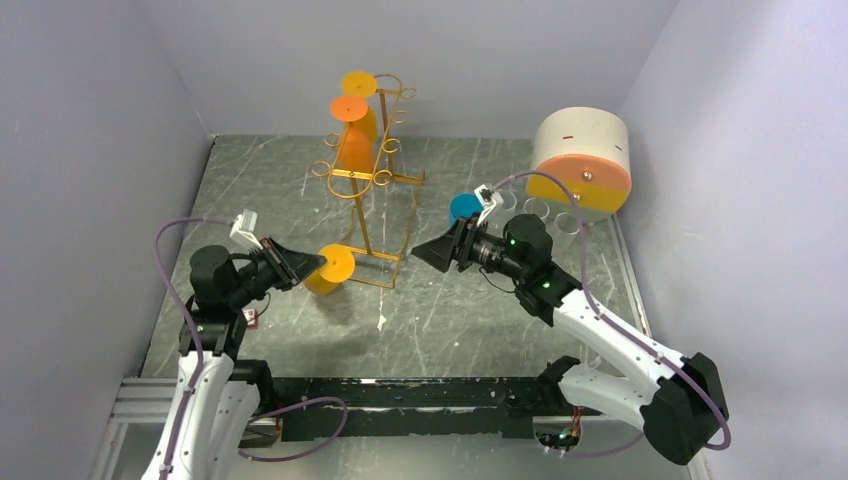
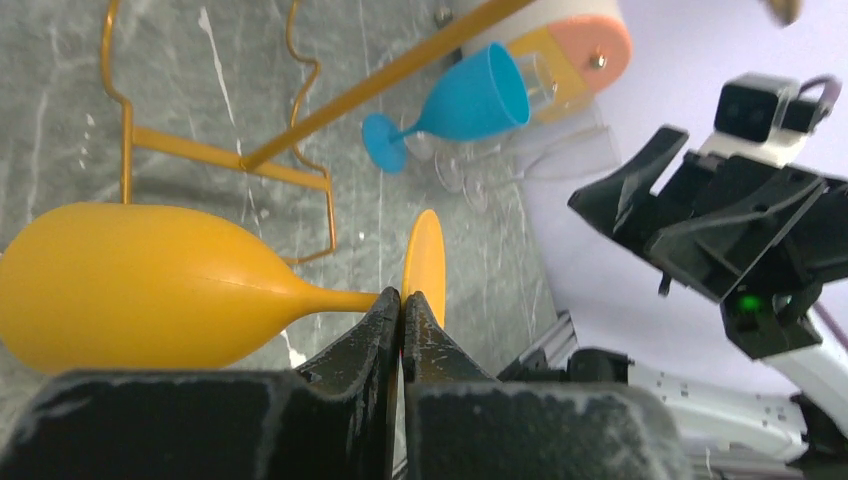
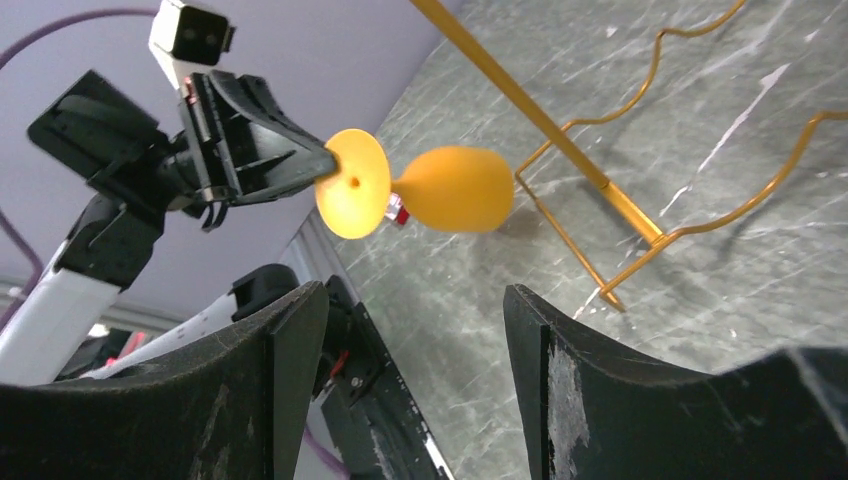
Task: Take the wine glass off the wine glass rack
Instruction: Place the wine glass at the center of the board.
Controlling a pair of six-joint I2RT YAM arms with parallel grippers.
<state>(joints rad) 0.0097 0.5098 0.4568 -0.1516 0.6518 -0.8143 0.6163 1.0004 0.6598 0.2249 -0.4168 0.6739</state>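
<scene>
Jaws of left gripper [image 1: 318, 262] clench one yellow wine glass [image 2: 150, 285], those of right gripper [image 1: 420, 250] gape empty; two orange glasses [image 1: 355, 140] overlap on the wine glass rack [image 1: 380, 178] upper centre, clear ones [image 1: 540, 208] uncountable.

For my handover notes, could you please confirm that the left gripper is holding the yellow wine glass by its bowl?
Not quite: the left gripper is holding the yellow wine glass by its stem, right next to the foot, not by its bowl. The left wrist view shows this.
</scene>
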